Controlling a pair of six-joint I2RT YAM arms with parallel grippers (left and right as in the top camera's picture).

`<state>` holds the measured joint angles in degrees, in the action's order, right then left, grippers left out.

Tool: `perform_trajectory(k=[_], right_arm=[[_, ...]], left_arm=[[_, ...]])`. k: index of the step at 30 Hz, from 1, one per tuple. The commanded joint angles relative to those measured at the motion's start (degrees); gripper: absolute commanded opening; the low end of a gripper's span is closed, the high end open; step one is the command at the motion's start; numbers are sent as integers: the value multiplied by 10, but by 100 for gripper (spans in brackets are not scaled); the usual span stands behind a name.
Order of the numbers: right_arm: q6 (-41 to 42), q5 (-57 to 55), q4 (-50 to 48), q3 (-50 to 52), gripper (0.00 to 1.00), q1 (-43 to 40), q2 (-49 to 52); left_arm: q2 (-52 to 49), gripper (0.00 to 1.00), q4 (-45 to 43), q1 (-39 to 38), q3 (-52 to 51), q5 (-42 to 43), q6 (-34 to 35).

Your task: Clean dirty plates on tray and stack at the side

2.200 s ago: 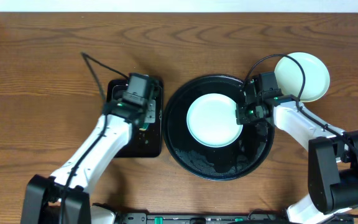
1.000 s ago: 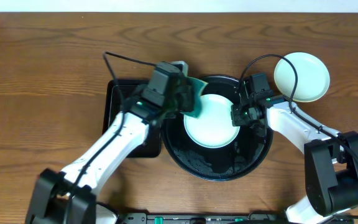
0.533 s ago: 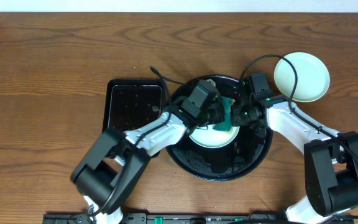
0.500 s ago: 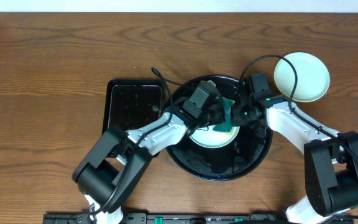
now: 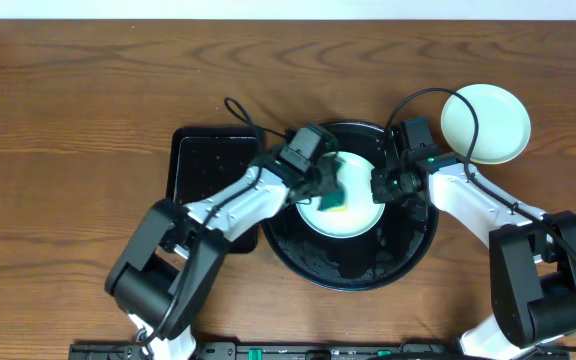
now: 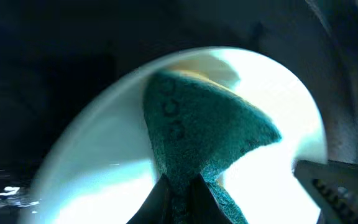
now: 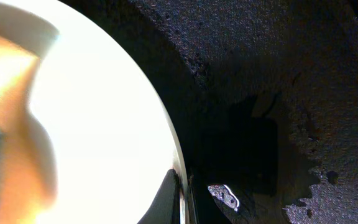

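Item: plate (image 5: 356, 215) — pale, lying in the tray (image 5: 408, 258). Stiff, light, likely slick when wet; I'd take it by the rim. Right gripper (image 5: 380, 188): narrow, nipping that rim, so far as the wrist view shows. Left gripper (image 5: 325, 185): clamped on the sponge (image 5: 335, 195) — soft, pressed to the plate. Second plate (image 5: 485, 123): outside the tray.

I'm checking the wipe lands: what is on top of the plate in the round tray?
A green sponge, pinched in the left hand, lies on the left part of the plate. The plate under it is covered, so any smear there cannot be seen.
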<state>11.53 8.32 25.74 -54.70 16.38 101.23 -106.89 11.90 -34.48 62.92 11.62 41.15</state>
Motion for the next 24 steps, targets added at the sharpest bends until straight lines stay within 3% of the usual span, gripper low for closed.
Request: perform_trajectory(k=[1,7,10,14,19,22,24], right_arm=[[2,22,11,9,1,18,12],[2,23,10,9,3,18,12],[2,23,7,9,27,18,12],[2,22,-11,9,32,18,14],[0,23,-41,9,19,18,23],[0,23,-45,9,3,18,29],[0,23,-45,9,1,18,30]], left_arm=[[28,7,12,19,-13,-52,-51],[117,7,26,21,-13,35,-119],[154,7,66,29,-13,40,-150],[187,7,144,63,-13,-3,-170],[198,7,214,133,-13,-107,-181],[198,7,233,179,-13,-123,-195],[198,7,238,202,-14,-123,-195]])
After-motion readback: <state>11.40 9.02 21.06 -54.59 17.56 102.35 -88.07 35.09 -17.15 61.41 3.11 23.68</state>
